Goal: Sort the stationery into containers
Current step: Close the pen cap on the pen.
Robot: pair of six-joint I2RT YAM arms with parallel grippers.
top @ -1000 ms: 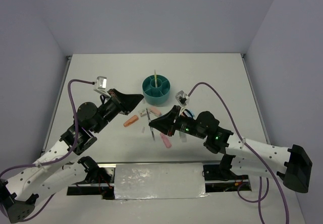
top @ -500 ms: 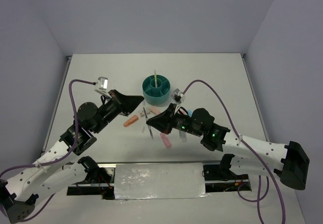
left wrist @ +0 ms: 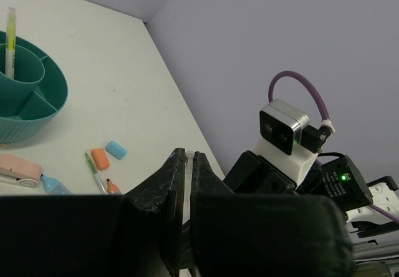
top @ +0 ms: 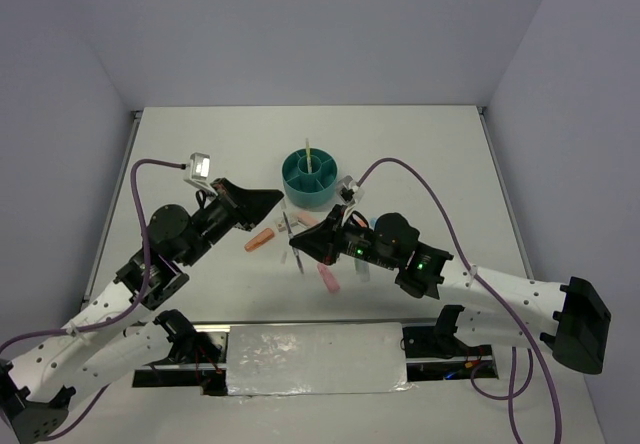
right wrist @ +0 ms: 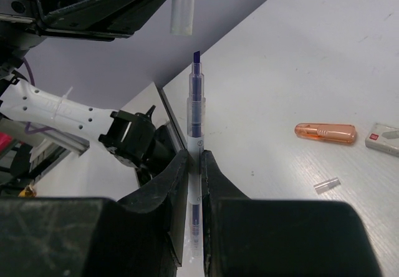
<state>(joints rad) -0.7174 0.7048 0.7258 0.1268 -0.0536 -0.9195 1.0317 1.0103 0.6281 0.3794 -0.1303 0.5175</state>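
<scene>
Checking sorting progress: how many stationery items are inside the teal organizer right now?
1: a yellow pen standing upright in the central cup of the organizer. The other compartments look empty, but parts are hidden, so something small could lie unseen.

Teal round organizer (top: 308,197), divided inside, stands centre-far on the table with a yellow pen (top: 308,154) upright in its central cup. Purple-tipped clear pen (right wrist: 195,102), uncapped, is clamped upright in the right gripper (right wrist: 194,158). A clear cap (right wrist: 183,5) is pinched in the left gripper (left wrist: 186,165) just beyond the tip, not touching it. Loose on the table near the organizer: orange capsule (right wrist: 325,133), pink piece (top: 328,280), orange eraser (left wrist: 100,159), blue eraser (left wrist: 116,150), small clear clip (right wrist: 327,184).
</scene>
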